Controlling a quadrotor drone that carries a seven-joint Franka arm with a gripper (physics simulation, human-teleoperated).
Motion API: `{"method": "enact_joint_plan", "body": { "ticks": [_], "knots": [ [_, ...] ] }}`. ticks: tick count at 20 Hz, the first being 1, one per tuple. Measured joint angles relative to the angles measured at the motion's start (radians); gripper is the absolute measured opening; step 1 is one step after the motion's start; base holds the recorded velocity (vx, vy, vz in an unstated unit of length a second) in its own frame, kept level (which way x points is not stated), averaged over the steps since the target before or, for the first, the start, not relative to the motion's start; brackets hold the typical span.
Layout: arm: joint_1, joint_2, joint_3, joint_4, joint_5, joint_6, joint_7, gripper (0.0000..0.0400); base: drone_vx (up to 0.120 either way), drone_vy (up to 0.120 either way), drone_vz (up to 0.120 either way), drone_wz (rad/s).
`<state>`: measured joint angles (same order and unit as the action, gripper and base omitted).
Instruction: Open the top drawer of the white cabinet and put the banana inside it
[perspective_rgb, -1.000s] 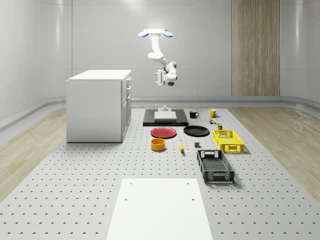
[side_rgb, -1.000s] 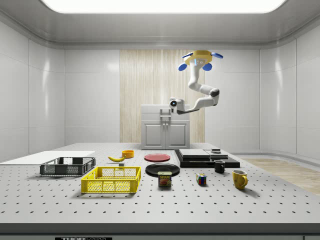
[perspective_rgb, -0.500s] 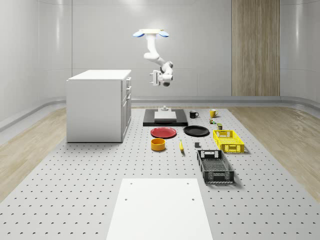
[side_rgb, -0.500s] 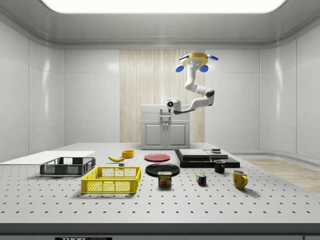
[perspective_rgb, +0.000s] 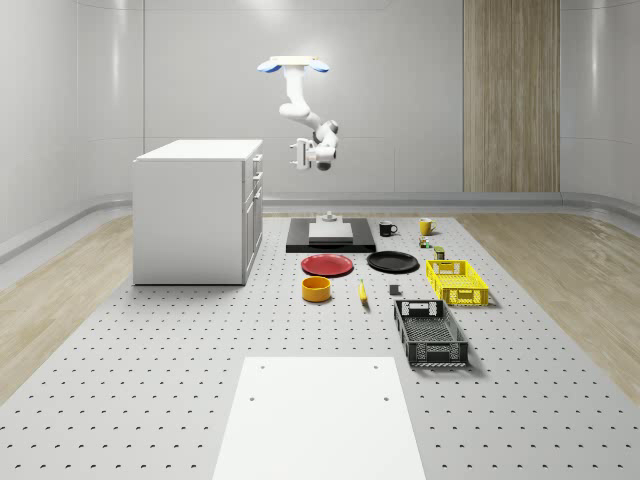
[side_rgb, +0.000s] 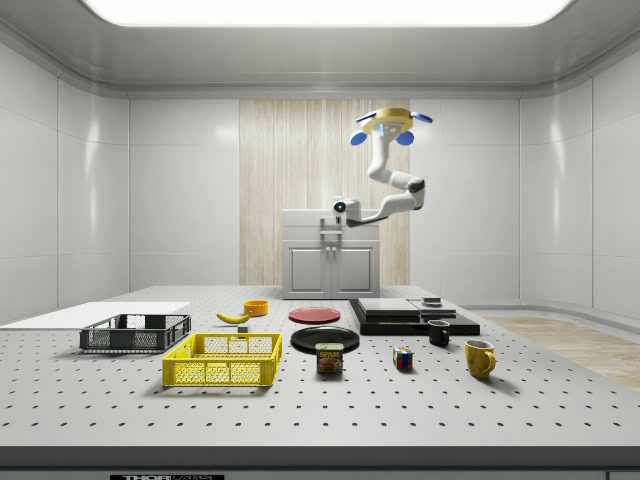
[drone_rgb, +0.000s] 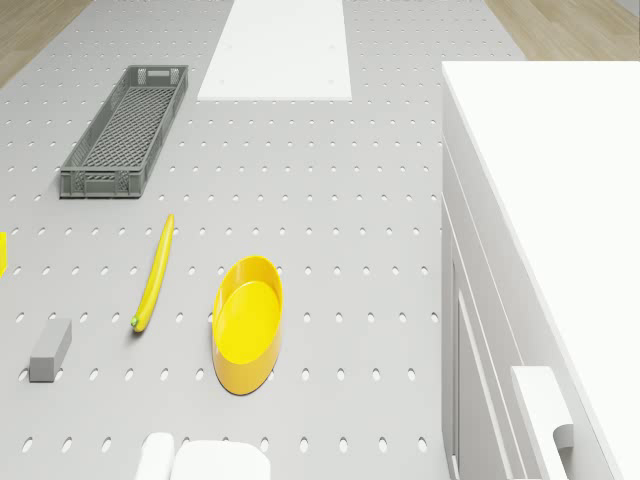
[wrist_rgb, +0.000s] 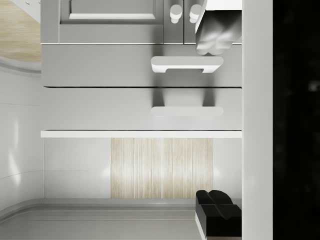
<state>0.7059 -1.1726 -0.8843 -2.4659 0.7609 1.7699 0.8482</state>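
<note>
The banana (perspective_rgb: 362, 292) is thin, yellow and slightly curved, with one dark greenish tip in the drone view (drone_rgb: 155, 272). It lies flat on the perforated table (perspective_rgb: 150, 380), a little below the middle of the whole-scene view.

At the whole-scene view's left stands the white cabinet (perspective_rgb: 195, 215). Its top drawer (wrist_rgb: 100, 107) is closed flush, as is the drawer under it, and both handles are untouched. My drone (perspective_rgb: 290, 66) hovers high in the upper middle of that frame, just right of the cabinet and over the far part of the table. My gripper (perspective_rgb: 298, 157) hangs off the bent arm at about drawer height. It faces the cabinet's front but is apart from it, with its fingers (wrist_rgb: 215, 30) spread wide and nothing between them.

Right of the cabinet, the yellow bowl (perspective_rgb: 316, 289) sits empty, just left of the banana. A small grey block (perspective_rgb: 395, 290) lies on the banana's other side. Further right, the dark grey crate (perspective_rgb: 430, 333) and the yellow crate (perspective_rgb: 457, 281) both look empty.

The banana's long axis runs almost straight up and down the whole-scene view, from the near side to the far side. In the side view (side_rgb: 233, 317) it lies across the frame, left of centre, just beside the bowl.
</note>
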Motion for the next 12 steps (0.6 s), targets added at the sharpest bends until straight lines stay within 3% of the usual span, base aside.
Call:
{"method": "enact_joint_plan", "body": {
  "ticks": [7, 12],
  "knots": [
    [0.007, -0.008, -0.002, -0.001, -0.007, 0.007, 0.006, 0.0400, 0.000, -0.114, 0.000, 0.000],
    [0.013, -0.011, 0.019, -0.022, 0.009, 0.037, 0.003, 0.0400, 0.000, 0.000, 0.000, 0.000]
  ]
}}
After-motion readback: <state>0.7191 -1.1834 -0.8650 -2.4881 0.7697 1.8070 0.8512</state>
